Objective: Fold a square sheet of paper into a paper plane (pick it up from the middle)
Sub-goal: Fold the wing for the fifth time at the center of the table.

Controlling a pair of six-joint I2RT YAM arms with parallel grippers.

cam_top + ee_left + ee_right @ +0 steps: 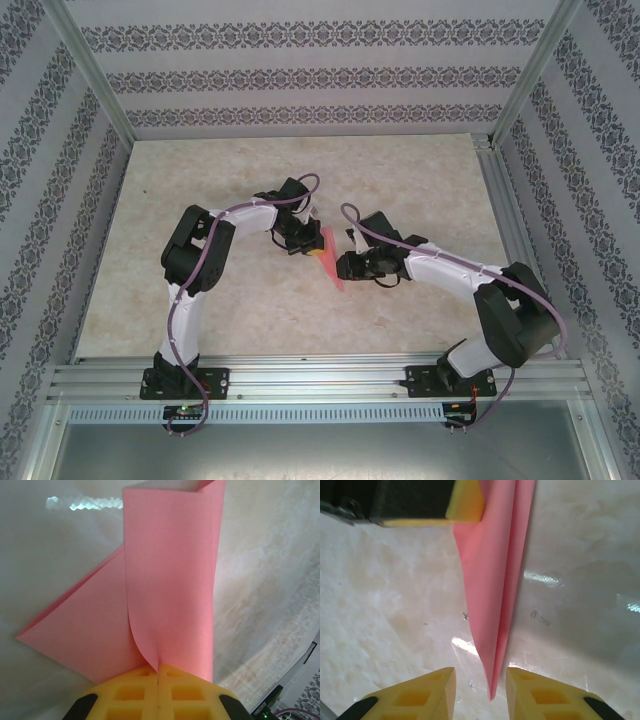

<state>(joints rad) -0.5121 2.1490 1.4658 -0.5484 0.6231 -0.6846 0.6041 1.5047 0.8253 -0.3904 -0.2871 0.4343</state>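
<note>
The pink square sheet of paper is folded into a narrow pointed dart, the paper plane (333,262), held above the middle of the table. My left gripper (303,243) is shut on its wide end. In the left wrist view the yellow jaws of the left gripper (159,667) pinch the paper (170,580), one flap standing up and another spreading to the left. In the right wrist view the plane's pointed tip (495,605) hangs between the yellow fingers of my right gripper (480,672), which is open and apart from it on both sides. The left gripper's fingertip (465,502) shows at the top.
The beige marbled table top (300,170) lies under both arms. Aluminium rails (300,380) run along its near edge and right side (505,220). Patterned walls close in the back and sides.
</note>
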